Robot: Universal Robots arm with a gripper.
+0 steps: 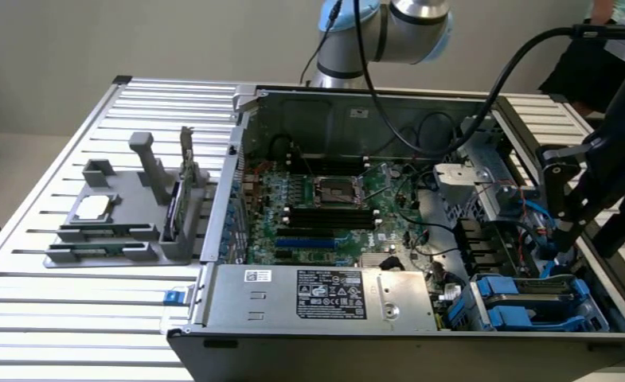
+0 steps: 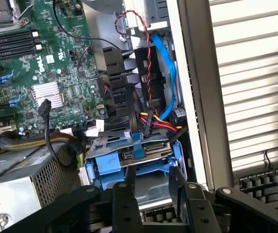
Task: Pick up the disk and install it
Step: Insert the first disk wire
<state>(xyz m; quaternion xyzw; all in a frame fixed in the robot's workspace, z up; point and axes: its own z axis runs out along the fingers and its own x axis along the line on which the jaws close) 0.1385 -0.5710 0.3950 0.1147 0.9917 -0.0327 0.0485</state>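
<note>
Shows open, empty gripper (image 2: 151, 178) hovering just short of blue-framed disk (image 2: 129, 156), broad end lying square across the finger gap.

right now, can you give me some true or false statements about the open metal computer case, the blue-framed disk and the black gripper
1. The black gripper is open, its fingers standing apart. True.
2. The flat silver-grey disk in its blue plastic caddy lies on the slatted table outside the case. False: it sits inside the open metal computer case, just beyond the gripper.
3. The green motherboard lies exposed in the case. True.
4. The small square silver chip sits on the motherboard. False: it rests on the grey plastic holder on the table, at the exterior view's left.
</note>
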